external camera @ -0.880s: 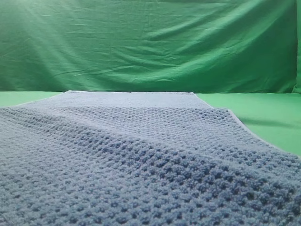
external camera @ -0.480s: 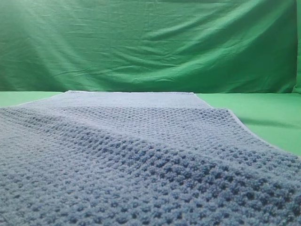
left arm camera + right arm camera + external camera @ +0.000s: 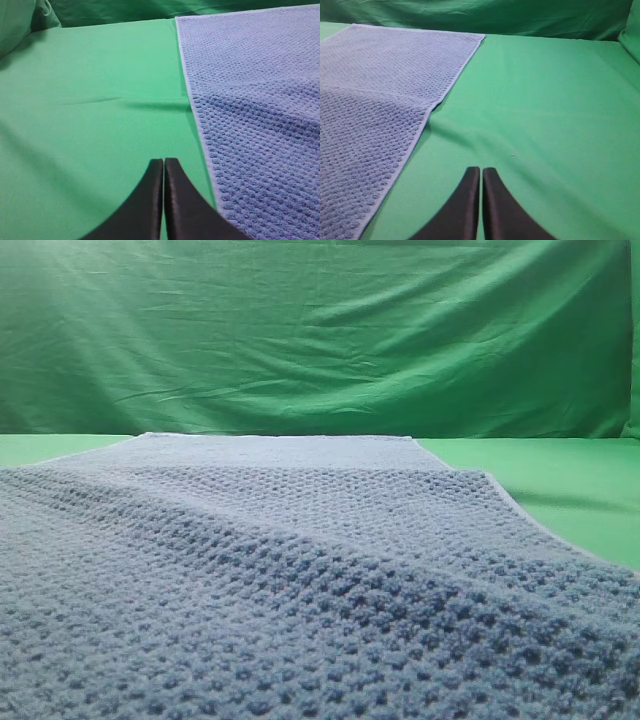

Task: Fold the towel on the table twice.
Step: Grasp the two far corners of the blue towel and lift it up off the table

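Note:
The blue-grey waffle-weave towel point(image 3: 300, 570) lies spread on the green table point(image 3: 570, 480) and fills most of the exterior high view, with a raised ridge across it. In the left wrist view the towel point(image 3: 255, 100) covers the right side; my left gripper point(image 3: 164, 162) is shut, empty, over bare table just left of the towel's hemmed edge. In the right wrist view the towel point(image 3: 375, 95) lies at left; my right gripper point(image 3: 481, 171) is shut, empty, above bare table point(image 3: 545, 110) to the right of the towel's edge. Neither gripper shows in the exterior high view.
A wrinkled green cloth backdrop point(image 3: 320, 330) hangs behind the table. Bunched green cloth point(image 3: 20, 20) sits at the far left corner in the left wrist view. Bare green table point(image 3: 90, 100) stretches beside the towel on both sides.

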